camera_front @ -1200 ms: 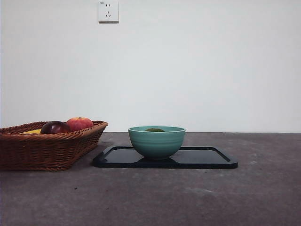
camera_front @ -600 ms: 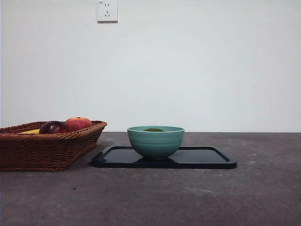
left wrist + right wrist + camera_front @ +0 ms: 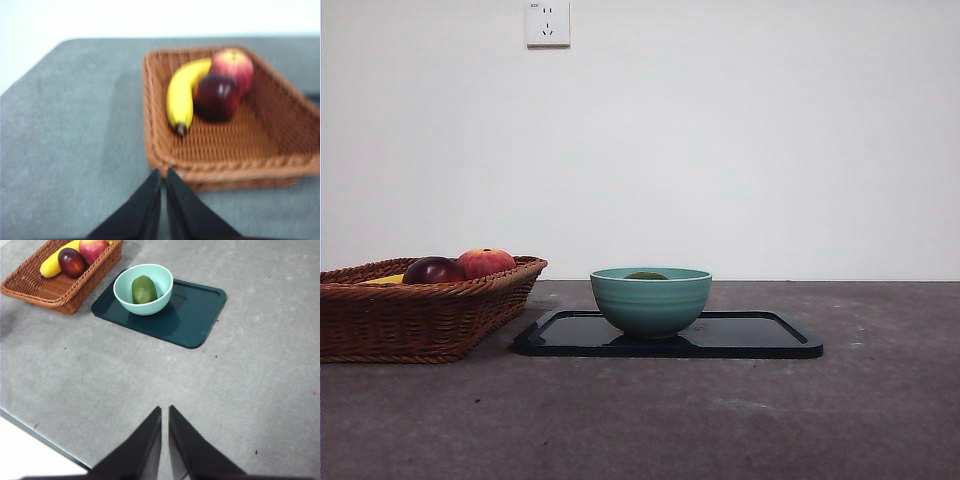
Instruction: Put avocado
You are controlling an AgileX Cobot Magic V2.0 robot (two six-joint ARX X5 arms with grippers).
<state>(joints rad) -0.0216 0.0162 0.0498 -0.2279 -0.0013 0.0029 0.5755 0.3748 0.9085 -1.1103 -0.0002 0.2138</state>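
Note:
The dark green avocado (image 3: 144, 289) lies inside the teal bowl (image 3: 150, 307); in the front view only its top (image 3: 646, 275) peeks over the bowl's rim (image 3: 651, 300). The bowl stands on the left part of a dark tray (image 3: 760, 335), also visible from the right wrist (image 3: 195, 315). My right gripper (image 3: 165, 412) hangs high above the near table, shut and holding nothing, far from the bowl. Above the table just outside the wicker basket's (image 3: 280, 125) rim, my left gripper (image 3: 163, 175) is shut and also holds nothing. No arm shows in the front view.
The wicker basket (image 3: 420, 310) at the left holds a banana (image 3: 181, 97), a dark maroon fruit (image 3: 217, 95) and a red-orange fruit (image 3: 232, 67). A wall socket (image 3: 548, 22) sits high on the white wall. The table edge (image 3: 45, 437) runs near the right gripper.
The whole front picture has shifted very slightly to the left since a second ago. The bowl, tray, basket and fruits have not moved relative to one another.

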